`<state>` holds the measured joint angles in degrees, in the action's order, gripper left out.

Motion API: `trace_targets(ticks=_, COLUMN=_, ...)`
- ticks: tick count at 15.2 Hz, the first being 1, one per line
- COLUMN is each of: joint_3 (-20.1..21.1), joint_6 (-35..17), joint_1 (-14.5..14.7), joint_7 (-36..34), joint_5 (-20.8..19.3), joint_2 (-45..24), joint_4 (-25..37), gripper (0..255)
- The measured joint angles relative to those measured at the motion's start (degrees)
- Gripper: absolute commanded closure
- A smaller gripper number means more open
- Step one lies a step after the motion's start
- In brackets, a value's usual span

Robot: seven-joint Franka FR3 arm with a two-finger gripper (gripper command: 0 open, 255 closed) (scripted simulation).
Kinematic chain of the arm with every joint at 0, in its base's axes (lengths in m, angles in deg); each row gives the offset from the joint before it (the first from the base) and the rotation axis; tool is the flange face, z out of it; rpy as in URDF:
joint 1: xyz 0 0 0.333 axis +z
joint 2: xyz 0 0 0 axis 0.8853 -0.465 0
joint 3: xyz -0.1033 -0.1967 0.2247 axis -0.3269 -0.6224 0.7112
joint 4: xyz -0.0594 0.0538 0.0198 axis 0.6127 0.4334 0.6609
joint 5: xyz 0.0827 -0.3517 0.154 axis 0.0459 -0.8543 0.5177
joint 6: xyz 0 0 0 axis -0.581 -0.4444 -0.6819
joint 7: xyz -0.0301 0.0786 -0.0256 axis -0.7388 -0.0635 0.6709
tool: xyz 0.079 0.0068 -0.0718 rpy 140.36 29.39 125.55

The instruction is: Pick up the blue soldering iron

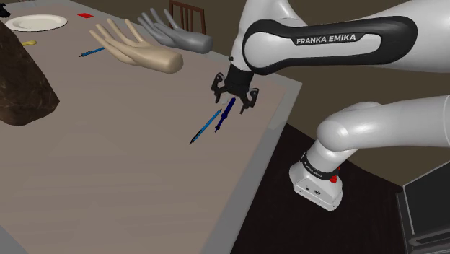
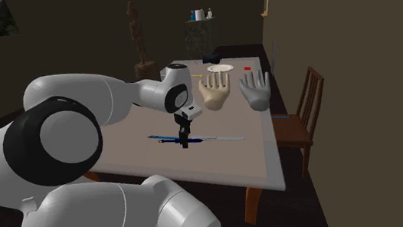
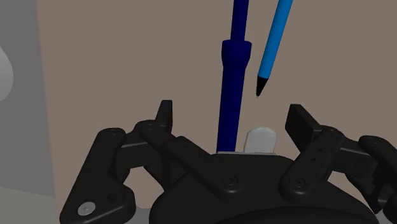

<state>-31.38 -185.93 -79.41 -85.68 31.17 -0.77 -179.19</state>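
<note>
The dark blue soldering iron (image 1: 226,113) lies flat on the brown table (image 1: 108,166), close to the edge on the shoulder view's right. A lighter blue pen-like tool (image 1: 205,127) with a black tip lies beside it, nearly parallel. My black gripper (image 1: 234,97) hangs low over the iron's end nearest the arm, open. In the wrist view the iron (image 3: 232,76) runs out between the two spread fingers of the gripper (image 3: 232,118), touching neither, and the light blue tool (image 3: 275,41) lies just beyond one finger. From the second exterior view the gripper (image 2: 185,137) stands over the iron (image 2: 165,138).
A beige hand model (image 1: 137,49) and a grey one (image 1: 173,34) lie at the table's far side. Also there: a white plate (image 1: 36,22), a small blue pen (image 1: 91,51) and a dark rock-like lump (image 1: 21,79). A wooden chair (image 2: 300,114) stands by the table.
</note>
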Motion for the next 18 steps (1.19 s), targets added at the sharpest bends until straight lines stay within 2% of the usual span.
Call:
trace_targets(ticks=1, joint_3=0.2, joint_6=-0.4, joint_1=0.0, joint_7=0.0, joint_5=0.1, joint_2=-0.2, joint_4=-0.2, gripper=255)
trace_targets(ticks=11, joint_3=0.3, joint_6=-0.6, joint_1=-0.1, joint_7=0.0, joint_5=0.1, joint_2=-0.2, joint_4=-0.1, gripper=255)
trace_targets(ticks=18, joint_3=-1.9, joint_6=4.2, joint_1=-0.4, joint_7=-0.6, joint_5=-1.7, joint_2=1.1, joint_4=3.1, gripper=255)
